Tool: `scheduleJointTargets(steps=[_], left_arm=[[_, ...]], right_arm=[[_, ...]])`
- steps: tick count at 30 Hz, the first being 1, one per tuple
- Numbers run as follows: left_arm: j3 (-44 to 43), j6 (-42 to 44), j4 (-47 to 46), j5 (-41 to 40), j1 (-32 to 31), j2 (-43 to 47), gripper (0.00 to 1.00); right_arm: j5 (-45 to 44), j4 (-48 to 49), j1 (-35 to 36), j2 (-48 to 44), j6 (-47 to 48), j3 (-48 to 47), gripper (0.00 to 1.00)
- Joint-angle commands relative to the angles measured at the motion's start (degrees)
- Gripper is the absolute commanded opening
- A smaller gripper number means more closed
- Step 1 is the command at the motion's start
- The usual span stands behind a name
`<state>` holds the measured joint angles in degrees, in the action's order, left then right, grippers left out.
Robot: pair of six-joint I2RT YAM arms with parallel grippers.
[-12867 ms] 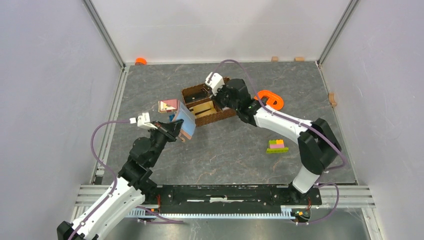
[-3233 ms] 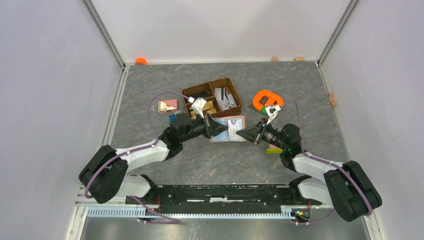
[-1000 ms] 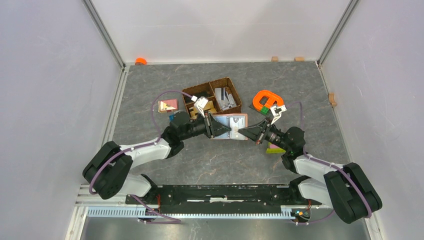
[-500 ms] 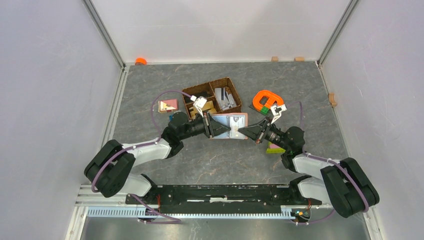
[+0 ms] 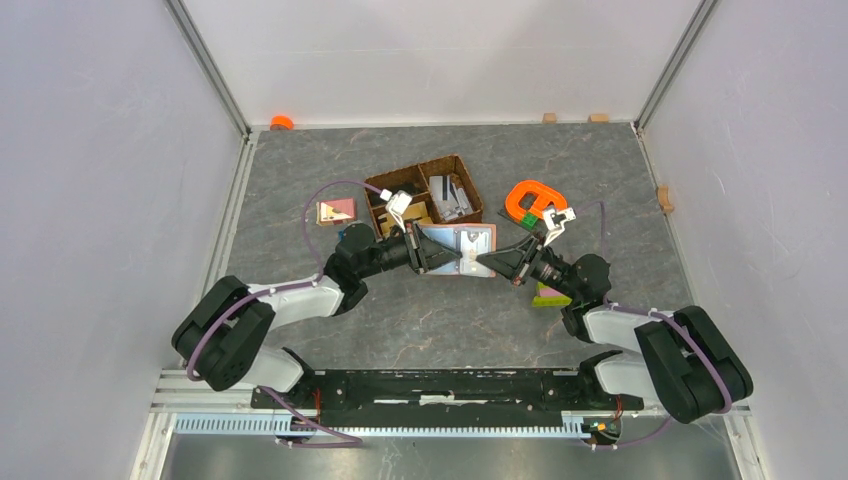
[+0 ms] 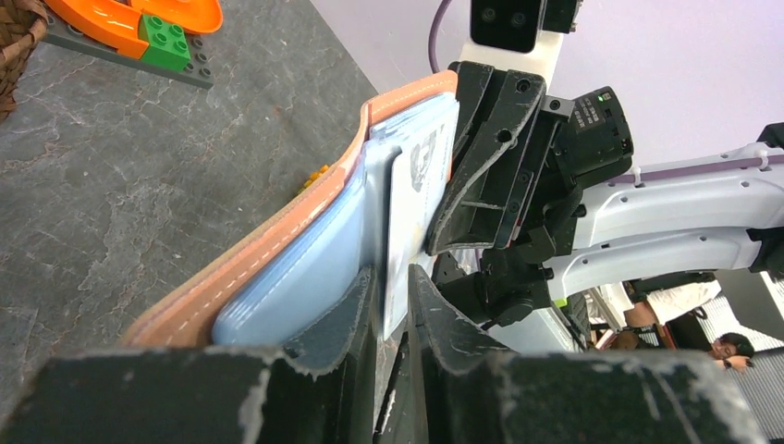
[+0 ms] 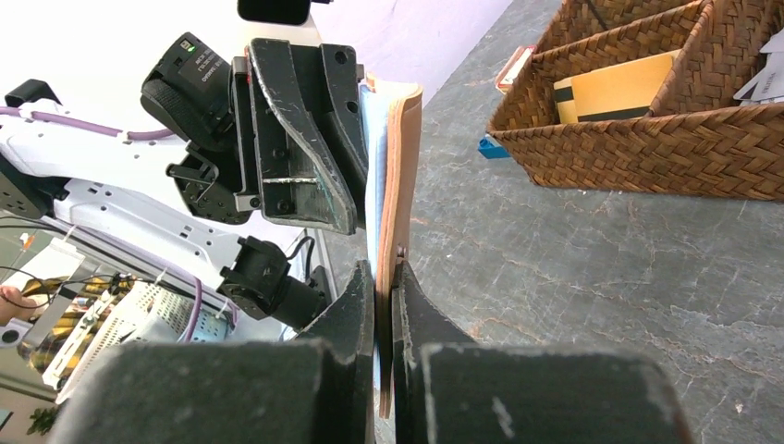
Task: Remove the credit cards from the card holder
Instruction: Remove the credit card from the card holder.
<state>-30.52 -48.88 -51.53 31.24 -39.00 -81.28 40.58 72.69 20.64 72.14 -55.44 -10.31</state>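
The reddish-brown card holder [image 5: 472,240] is held off the table between both grippers, open, with its pale blue sleeves showing. My left gripper [image 5: 453,257] is slightly open around a grey-white credit card [image 6: 413,208] that sticks out of a blue sleeve [image 6: 296,282] of the card holder [image 6: 277,236]. My right gripper [image 5: 484,263] is shut on the leather edge of the card holder [image 7: 399,176] from the opposite side. The left gripper [image 6: 392,289] and the right gripper [image 7: 383,282] face each other, close together. Several grey cards [image 5: 452,197] lie in the basket's right compartment.
The dark woven divided basket [image 5: 392,184] stands just behind the grippers; it also shows in the right wrist view [image 7: 647,139]. An orange piece [image 5: 535,198] lies to its right, a pink-and-tan flat piece [image 5: 336,211] and a small blue block [image 5: 343,237] to its left. A brick stack [image 5: 550,296] sits under the right arm.
Both grippers have moved a long way sideways, and the card holder is now between them. The right gripper is still shut; the left is slightly open.
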Motion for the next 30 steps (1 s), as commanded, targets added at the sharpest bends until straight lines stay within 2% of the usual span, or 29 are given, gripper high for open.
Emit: scheduleJointTargets(steps=[1,5,10,14,20,24,30], left_arm=[[-2.5,-1.4,-2.0,5.2,-2.7,0.8,0.23],[-2.5,1.3,3.9,1.6,-2.7,2.8,0.23],[-2.4,1.5,3.9,1.8,-2.7,3.7,0.17],[-2.4,1.5,4.7,1.1,-2.7,3.9,0.17],[-0.4,5.7,11.4,-6.6,-2.7,10.6,0.18],[0.4,6.0,10.4,-6.4,-2.7,11.9,0.18],[0.1,4.3,7.1,-3.7,-2.7,9.4,0.18]], right_arm=[[3.7,4.3,1.5,0.6,-2.2,-0.1,0.03],[2.5,-1.5,1.5,-0.1,1.0,-0.7,0.05],[0.9,-8.3,1.5,-2.0,5.1,-1.6,0.05],[0.1,-10.5,1.5,-2.9,6.5,-1.8,0.05],[-1.7,-15.3,1.5,-4.7,9.3,-2.3,0.04],[-2.4,-17.0,1.5,-5.3,10.3,-2.5,0.04],[-1.7,-15.1,1.5,-5.3,9.2,-2.2,0.04]])
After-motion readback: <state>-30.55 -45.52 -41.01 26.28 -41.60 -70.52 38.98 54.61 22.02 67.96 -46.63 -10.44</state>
